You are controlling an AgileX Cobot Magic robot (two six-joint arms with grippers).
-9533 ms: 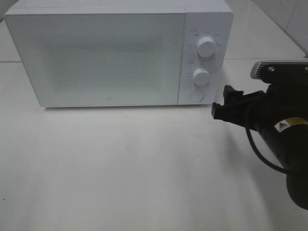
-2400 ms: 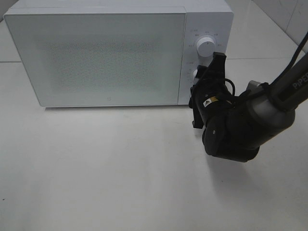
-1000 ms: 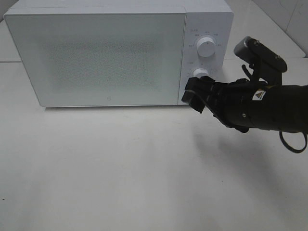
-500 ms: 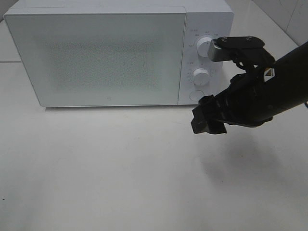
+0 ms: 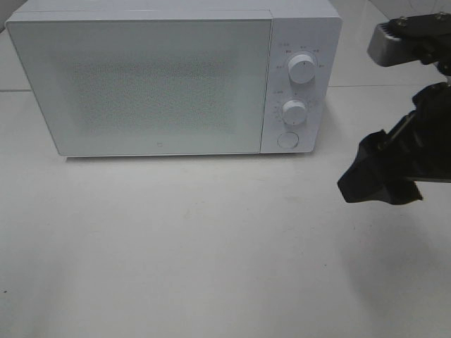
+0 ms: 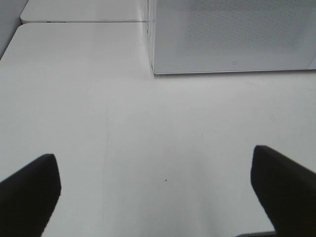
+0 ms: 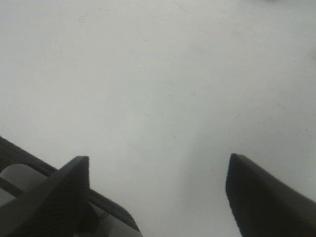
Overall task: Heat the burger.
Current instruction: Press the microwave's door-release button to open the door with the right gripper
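Note:
The burger is out of view. A white microwave (image 5: 173, 77) stands at the back of the white table with its door closed; its front lower corner also shows in the left wrist view (image 6: 232, 37). Two round knobs (image 5: 301, 68) and a round button (image 5: 287, 140) sit on its right panel. My right gripper (image 5: 379, 179) hangs over the table to the right of the microwave, apart from it; in the right wrist view (image 7: 158, 192) its two fingers stand wide apart with only bare table between them. My left gripper (image 6: 153, 192) is open, empty, facing the microwave from a distance.
The white table (image 5: 183, 246) spreads out in front of the microwave. A seam between two tabletops (image 6: 84, 20) runs behind the microwave's left side. The right arm's grey wrist bracket (image 5: 412, 32) sits high at the right edge.
My right arm has swung away from the microwave's control panel, moving right and toward the table's right edge. The microwave door stays closed.

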